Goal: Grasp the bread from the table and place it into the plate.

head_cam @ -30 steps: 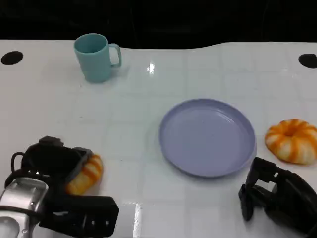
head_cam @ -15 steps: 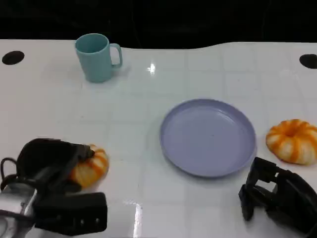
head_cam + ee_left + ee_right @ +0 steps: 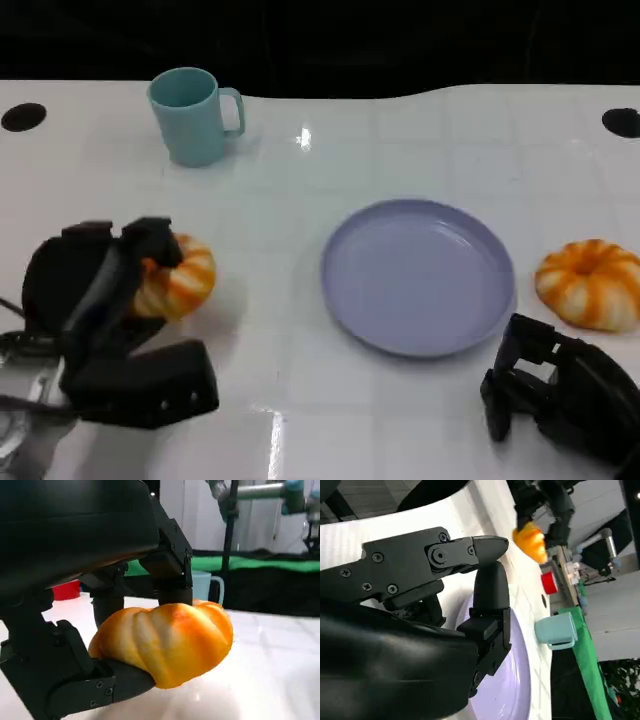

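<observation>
In the head view, the left hand (image 3: pixel 105 320) grips an orange-and-white striped bread (image 3: pixel 180 279) at the near left of the white counter (image 3: pixel 300 180); black fingers (image 3: pixel 150 245) curl over the top of the loaf. Whether the bread is touching the counter or just off it cannot be told here. The lavender plate (image 3: pixel 418 276) sits well to the right of it, with nothing in it. A second striped bread (image 3: pixel 590 283) lies just beyond the plate's right rim. A teal mug (image 3: pixel 192 114) stands at the far left. The right hand (image 3: pixel 555 390) rests near the plate's front right edge, its fingers curled in around nothing.

In the left wrist view, the bread (image 3: pixel 167 642) is clamped between upper fingers (image 3: pixel 172 575) and a lower one beneath it, with the mug (image 3: pixel 207 587) behind.

In the right wrist view, the right hand's fingers (image 3: pixel 490 600) lie over the plate (image 3: pixel 507 680), holding nothing; the held bread (image 3: pixel 532 540) and the mug (image 3: pixel 557 630) show farther off.
</observation>
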